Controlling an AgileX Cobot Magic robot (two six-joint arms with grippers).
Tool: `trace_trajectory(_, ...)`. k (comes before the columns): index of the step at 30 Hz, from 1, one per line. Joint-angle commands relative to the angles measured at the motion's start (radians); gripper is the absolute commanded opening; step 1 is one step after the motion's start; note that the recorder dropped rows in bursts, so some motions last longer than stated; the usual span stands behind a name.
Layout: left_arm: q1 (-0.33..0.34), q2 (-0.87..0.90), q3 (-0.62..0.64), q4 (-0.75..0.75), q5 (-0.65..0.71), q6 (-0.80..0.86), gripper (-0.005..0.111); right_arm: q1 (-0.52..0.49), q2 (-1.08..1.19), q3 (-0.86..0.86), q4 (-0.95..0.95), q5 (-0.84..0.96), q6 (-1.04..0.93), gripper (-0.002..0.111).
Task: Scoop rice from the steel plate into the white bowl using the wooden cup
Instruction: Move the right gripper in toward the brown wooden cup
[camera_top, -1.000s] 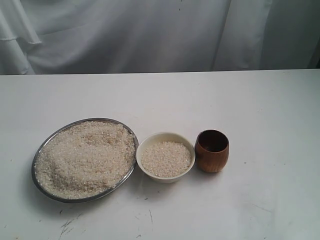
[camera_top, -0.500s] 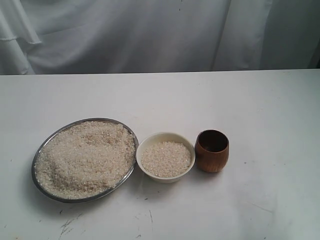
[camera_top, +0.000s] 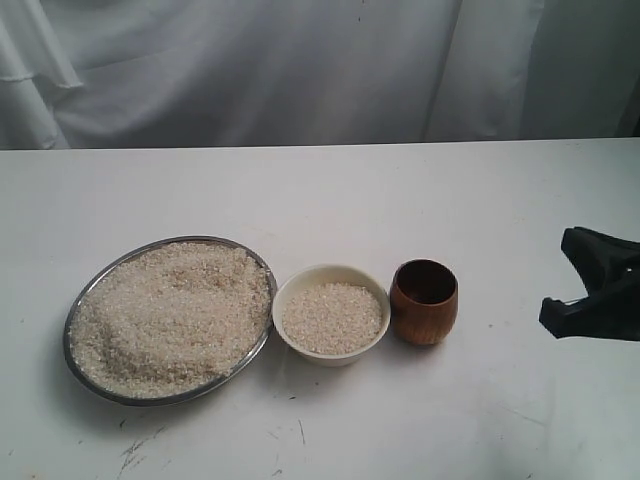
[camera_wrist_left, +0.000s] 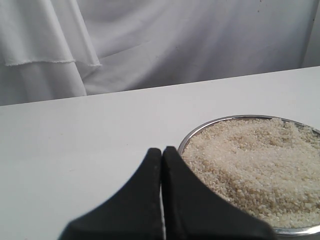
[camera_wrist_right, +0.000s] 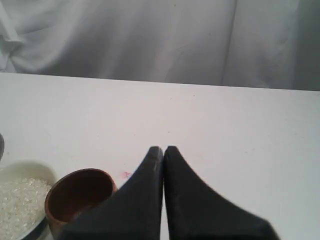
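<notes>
Wooden cup (camera_top: 424, 301): upright on the table (camera_top: 320, 190), dark inside, just right of the white bowl.
White bowl (camera_top: 331, 268): between cup and steel plate, holding some rice.
Rice (camera_top: 175, 315): mostly heaped across the steel plate.
Steel plate (camera_top: 190, 238): left of the bowl, their rims close.
Right gripper (camera_wrist_right: 163, 148): at the right edge of the exterior view, well apart from the cup; fingers pressed together.
Left gripper (camera_wrist_left: 162, 148): raised well above the table, out of the exterior view; fingers pressed together, holding nothing.
</notes>
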Motion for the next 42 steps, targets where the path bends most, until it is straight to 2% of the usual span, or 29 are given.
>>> trace_trajectory(1,-0.007,0.008,-0.003,-0.001,-0.010,-0.002,0.000,0.008,0.002,0.006,-0.018,0.063,-0.031,0.000)
trace_trajectory(6,-0.007,0.008,-0.003,-0.001,-0.010,-0.005,0.000,0.008,0.002,0.006,-0.031,0.186,-0.030,0.009)
trace_trajectory(11,-0.007,0.008,-0.003,-0.001,-0.010,-0.005,0.000,0.008,0.006,0.006,-0.211,0.136,0.068,0.035)
trace_trajectory(16,-0.007,0.008,-0.003,-0.001,-0.010,-0.003,0.000,0.008,0.077,0.006,-0.228,0.030,0.125,0.061)
trace_trajectory(20,-0.007,0.008,-0.003,-0.001,-0.010,-0.003,0.000,0.008,0.190,0.006,-0.267,-0.138,0.153,0.062)
trace_trajectory(25,-0.007,0.008,-0.003,-0.001,-0.010,-0.003,0.000,0.008,0.322,0.006,-0.452,-0.186,0.076,0.059)
trace_trajectory(28,-0.007,0.008,-0.003,-0.001,-0.010,-0.005,0.000,0.008,0.389,0.006,-0.447,-0.249,0.016,0.059)
trace_trajectory(36,-0.007,0.008,-0.003,-0.001,-0.010,-0.002,0.000,0.008,0.426,0.006,-0.398,-0.247,-0.118,0.060)
trace_trajectory(40,-0.007,0.008,-0.003,-0.001,-0.010,-0.002,0.000,0.008,0.427,0.006,-0.409,-0.233,-0.001,0.060)
trace_trajectory(42,-0.007,0.008,-0.003,-0.001,-0.010,-0.002,0.000,0.008,0.444,0.001,-0.406,-0.219,-0.046,0.067)
